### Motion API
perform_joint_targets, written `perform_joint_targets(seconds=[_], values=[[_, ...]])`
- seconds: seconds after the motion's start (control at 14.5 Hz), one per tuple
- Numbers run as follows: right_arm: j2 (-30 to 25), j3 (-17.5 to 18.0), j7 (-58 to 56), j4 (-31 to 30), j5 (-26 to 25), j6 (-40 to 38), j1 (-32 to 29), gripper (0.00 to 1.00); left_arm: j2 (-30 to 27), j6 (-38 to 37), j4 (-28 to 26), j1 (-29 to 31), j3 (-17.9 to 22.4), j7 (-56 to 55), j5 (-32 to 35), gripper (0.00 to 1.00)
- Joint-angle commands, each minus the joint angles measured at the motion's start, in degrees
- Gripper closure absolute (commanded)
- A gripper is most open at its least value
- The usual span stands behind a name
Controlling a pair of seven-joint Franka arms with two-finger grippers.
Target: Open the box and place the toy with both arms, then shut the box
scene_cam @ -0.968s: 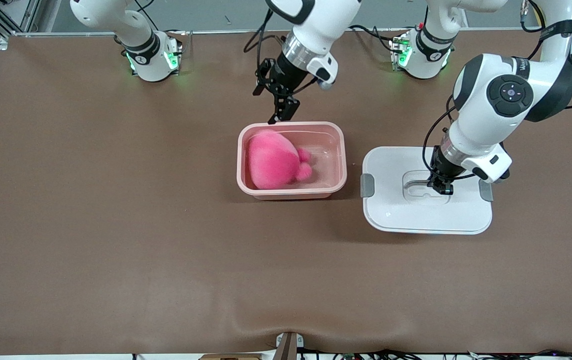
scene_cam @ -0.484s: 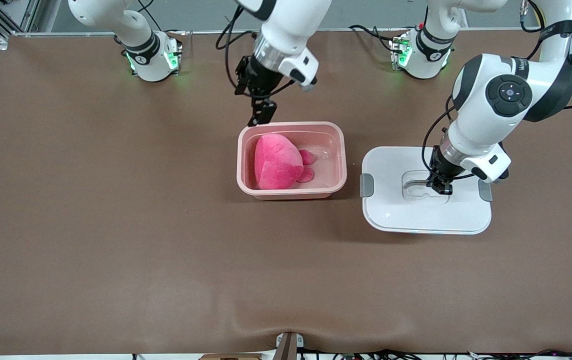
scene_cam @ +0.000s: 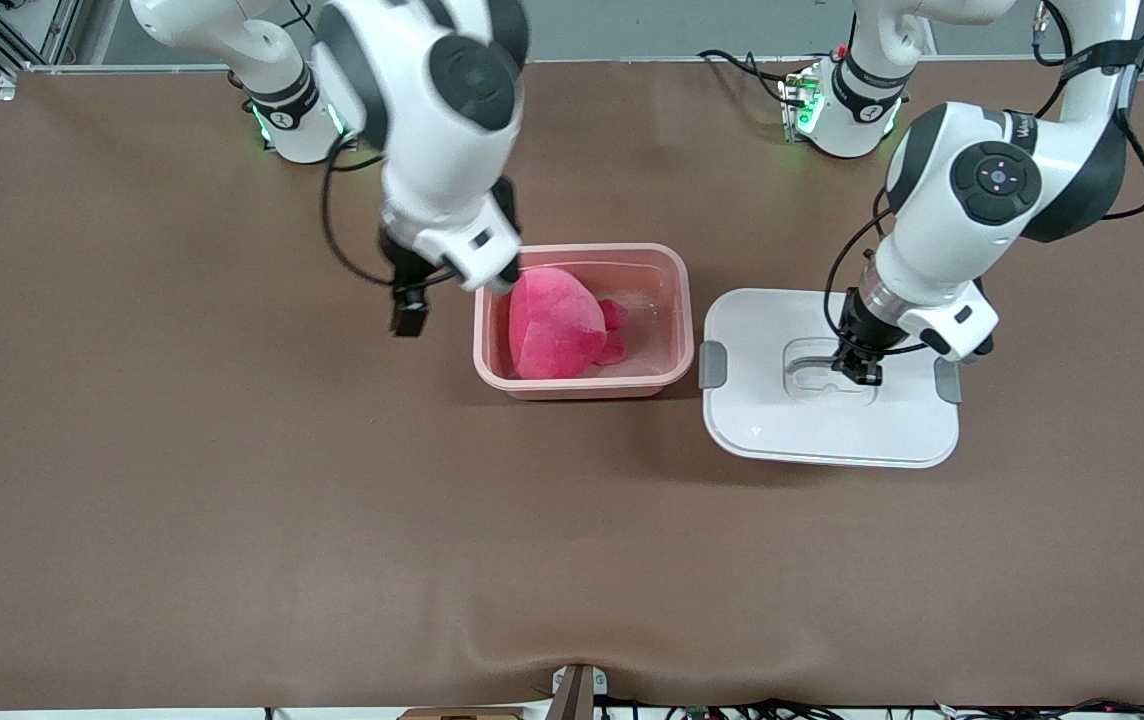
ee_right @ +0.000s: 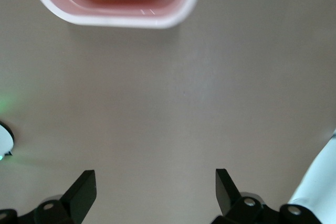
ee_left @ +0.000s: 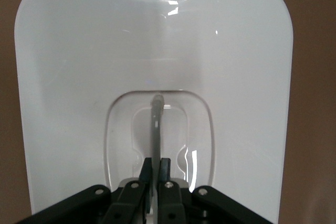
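Brown table (scene_cam: 232,480) carries everything. White lid (scene_cam: 825,420) is held flat above table toward the left arm's end, just beside the box w/ a narrow gap, grey clips at both short ends. Pink translucent box (scene_cam: 582,385) sits mid-table, open, no lid on it. Pink plush toy (scene_cam: 554,322) is inside the box, filling approx. the half toward the right arm's end; small feet point toward the lid.

Left gripper (scene_cam: 857,372) is down in the lid's recessed centre, fingers (ee_left: 166,171) clenched on the grey handle (ee_left: 156,124), which stands up from the recess btwn them.

Right gripper (scene_cam: 409,318) hangs over bare table just beside the box's end wall toward the right arm's end. Its fingers (ee_right: 84,192) are spread wide, released, nothing btwn them; box rim (ee_right: 157,19) and toy show past them in the right wrist view.
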Motion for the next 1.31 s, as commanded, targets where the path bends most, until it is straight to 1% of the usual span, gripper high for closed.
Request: perform_joint_targets(seconds=[0.0, 0.28, 0.41, 0.62, 0.76, 0.9, 1.04, 1.24], values=[[-0.79, 0.97, 1.85, -0.38, 4.14, 0.24, -9.44, 0.0, 0.57, 0.11, 1.57, -0.28, -1.72, -2.49, -0.84, 1.0], [-1.84, 0.97, 1.85, -0.9, 13.27, 1.11, -24.03, 0.0, 2.76, 0.11, 4.2, -0.45, -5.49, -8.45, -0.4, 1.0], [-2.63, 0.97, 1.85, -2.04, 14.0, 1.12, -28.01, 0.0, 4.17, 0.11, 5.87, -0.89, -6.99, -11.27, -0.14, 1.0], [-6.05, 0.88, 5.08, -4.76, 13.91, 1.03, -31.53, 0.0, 6.19, 0.02, 8.16, -4.05, -7.26, -15.75, 0.3, 1.0], [-9.12, 0.88, 14.28, -7.39, 13.82, 1.03, -31.63, 0.0, 6.29, 0.02, 8.43, -4.93, -7.52, -17.6, 0.21, 1.0], [-11.24, 0.97, 23.0, -9.68, 13.82, 1.2, -31.45, 0.0, 6.72, 0.02, 9.04, -7.91, -7.44, -20.94, 0.3, 1.0], [-13.35, 0.88, 25.49, -11.44, 13.82, 0.85, -31.98, 0.0, 7.95, 0.02, 9.83, -9.67, -7.44, -23.75, 1.26, 1.0], [-19.23, 0.88, 32.33, -16.97, 13.82, 1.81, -33.38, 0.0, 10.41, 0.02, 12.02, -12.4, -7.61, -30.42, 4.51, 1.0]])
